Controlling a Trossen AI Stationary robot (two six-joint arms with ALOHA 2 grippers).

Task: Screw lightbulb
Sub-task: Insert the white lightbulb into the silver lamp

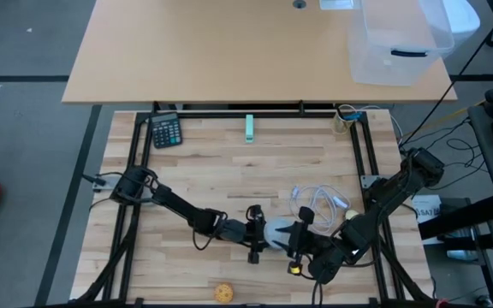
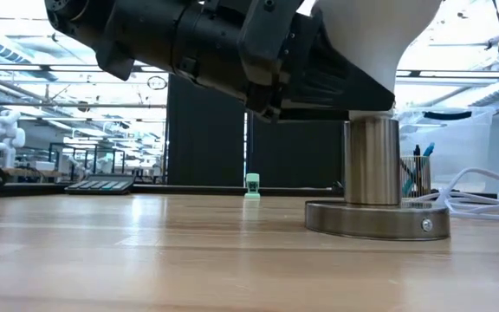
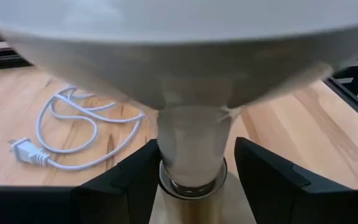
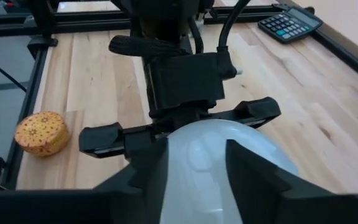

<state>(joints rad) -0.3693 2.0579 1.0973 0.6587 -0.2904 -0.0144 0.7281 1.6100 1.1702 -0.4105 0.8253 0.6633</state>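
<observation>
Centrally, near the table's front edge: left gripper (image 3: 191, 180), fingers (image 3: 129, 177) apart, flanking the narrow neck of the lightbulb (image 3: 191, 143) without clearly touching. Opposite, right gripper (image 4: 197, 168), fingers either side of the white globe; grip or gap, cannot tell. Bulb upright in a metal socket (image 2: 372, 160) on a round base (image 2: 377, 219). Beyond: white cord (image 1: 319, 204), calculator; nearer the front edge, a squat, flat-topped yellow thing. No readable writing.

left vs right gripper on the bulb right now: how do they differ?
The left gripper straddles the lightbulb's narrow neck just above the metal socket; the right gripper straddles the wide globe. The left fingers stand clear of the neck; the right fingers sit close against the globe. Both meet at the bulb.
</observation>
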